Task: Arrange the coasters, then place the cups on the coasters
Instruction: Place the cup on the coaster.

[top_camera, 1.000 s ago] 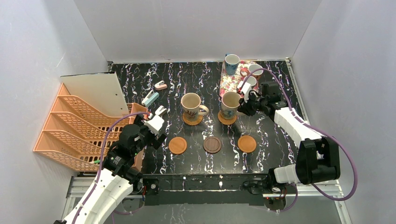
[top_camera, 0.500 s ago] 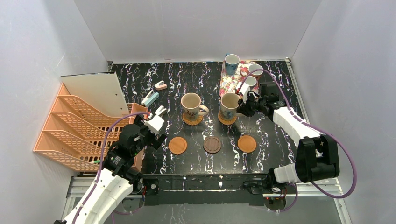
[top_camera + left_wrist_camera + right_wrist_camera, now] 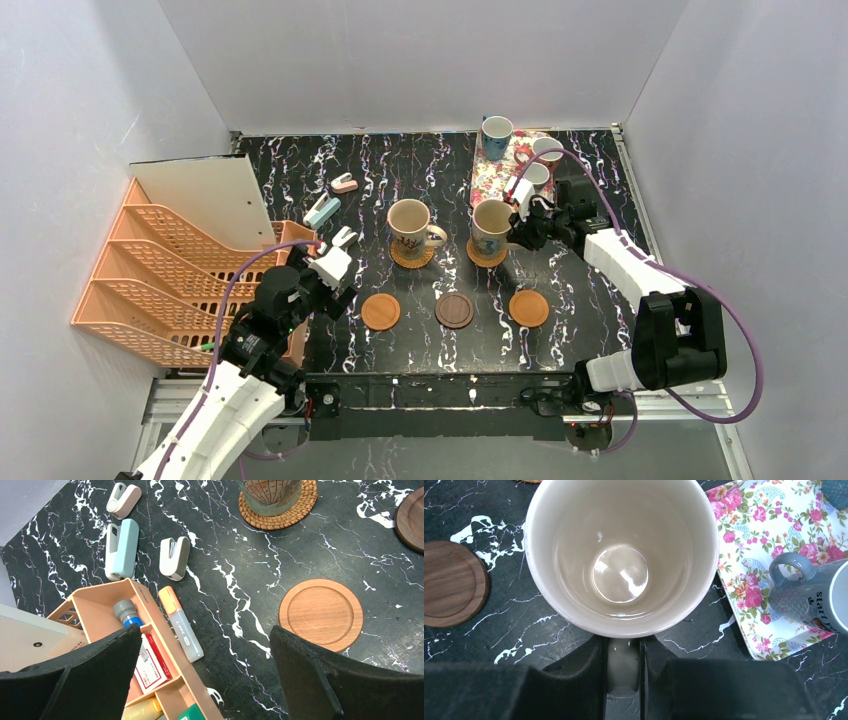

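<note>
Although a second has gone by, almost nothing on the tabletop [image 3: 400, 160] has shifted. The right arm's elbow has crept a little, and every cup and coaster lies where it did.

Along the left edge stands the orange organiser [image 3: 150, 270]. Just beside its near end hangs the left gripper [image 3: 343, 239], jaws wide apart and holding nothing. Its wrist view looks down on the left smooth coaster [image 3: 380, 311].

Toward the middle, the first beige mug [image 3: 409, 226] sits on its woven coaster [image 3: 410, 258]. Nearer the front edge runs a row of three bare discs: the left smooth coaster, the dark coaster [image 3: 455, 310] and the right smooth coaster [image 3: 528, 308].

Right of the first mug, the second beige mug [image 3: 492, 222] rests on the other woven coaster [image 3: 487, 257]. The right gripper [image 3: 623, 670] is clamped on its handle [image 3: 623, 652], as it was a second ago.

In the far right corner the floral tray [image 3: 495, 182] carries the blue cup [image 3: 496, 135] and two white-rimmed cups [image 3: 546, 149], [image 3: 538, 174].

With the mug motionless on its coaster, this placement looks finished except for the release. The jaws need to part and draw back along the handle without dragging the mug off centre. Three small cups would then remain for the three bare coasters.
</note>
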Controlling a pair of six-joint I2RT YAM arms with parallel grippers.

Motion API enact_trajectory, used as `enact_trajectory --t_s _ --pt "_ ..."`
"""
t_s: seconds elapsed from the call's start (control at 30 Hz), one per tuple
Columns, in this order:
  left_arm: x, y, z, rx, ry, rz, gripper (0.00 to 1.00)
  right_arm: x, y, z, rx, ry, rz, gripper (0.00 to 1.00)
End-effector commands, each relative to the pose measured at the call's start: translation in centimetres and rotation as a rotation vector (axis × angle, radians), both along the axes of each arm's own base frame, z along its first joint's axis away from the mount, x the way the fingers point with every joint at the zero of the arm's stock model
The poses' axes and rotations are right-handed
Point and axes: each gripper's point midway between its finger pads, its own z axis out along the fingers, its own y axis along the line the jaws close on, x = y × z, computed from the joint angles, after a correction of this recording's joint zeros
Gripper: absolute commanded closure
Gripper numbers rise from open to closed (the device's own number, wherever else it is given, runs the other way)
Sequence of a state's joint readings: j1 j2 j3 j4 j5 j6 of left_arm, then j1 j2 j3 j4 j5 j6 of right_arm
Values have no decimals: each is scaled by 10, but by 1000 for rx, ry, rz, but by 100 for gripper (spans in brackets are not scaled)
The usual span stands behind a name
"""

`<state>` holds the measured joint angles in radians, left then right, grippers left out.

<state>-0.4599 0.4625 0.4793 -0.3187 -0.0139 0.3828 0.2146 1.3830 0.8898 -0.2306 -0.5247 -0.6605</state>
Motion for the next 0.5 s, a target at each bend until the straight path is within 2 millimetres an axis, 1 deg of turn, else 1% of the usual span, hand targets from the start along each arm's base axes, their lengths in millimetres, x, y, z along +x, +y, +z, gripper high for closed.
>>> enact_trajectory --t_s 0.0,0.27,0.47 --pt "-1 -1 -4 6 12 -11 2 21 14 38 44 -139 49 99" --pt "-1 -1 -4 5 10 -10 2 23 14 35 31 -125 48 99" --pt "-1 0 -4 5 11 -10 2 23 12 38 21 -133 39 99"
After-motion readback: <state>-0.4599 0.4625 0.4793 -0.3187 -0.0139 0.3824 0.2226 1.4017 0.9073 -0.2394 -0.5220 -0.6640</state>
